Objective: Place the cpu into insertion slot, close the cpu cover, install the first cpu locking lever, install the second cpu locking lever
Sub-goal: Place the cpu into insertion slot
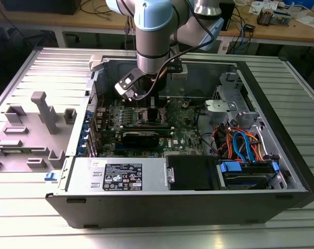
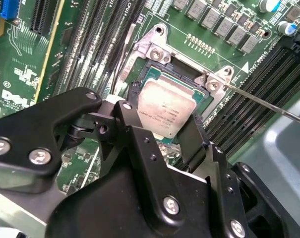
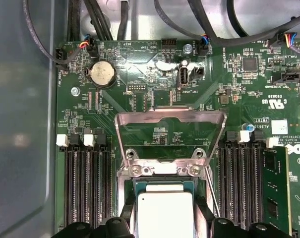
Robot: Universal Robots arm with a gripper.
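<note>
My gripper (image 2: pixel 162 124) is shut on the cpu (image 2: pixel 167 109), a silver square chip pinched between the two black fingers (image 2: pixel 197 136). The chip hangs slightly tilted just above the insertion slot (image 2: pixel 162 74), whose dark frame and silver brackets sit on the green board. In the first wrist view the cpu (image 3: pixel 164 213) lies between the fingertips (image 3: pixel 127 213) over the insertion slot (image 3: pixel 164 184). The cpu cover (image 3: pixel 169 116) stands swung open beyond the socket. A thin locking lever (image 2: pixel 259 101) sticks out to one side. In the exterior view the gripper (image 1: pixel 146 106) is down inside the open computer case.
Black memory slots (image 3: pixel 88 178) flank the socket on both sides, one holding a green module (image 3: pixel 276 188). The case (image 1: pixel 162 202) holds a power supply (image 1: pixel 120 176) at the front and a drive bay with blue and orange cables (image 1: pixel 240 145). A grey fixture (image 1: pixel 42 111) stands at the exterior view's left.
</note>
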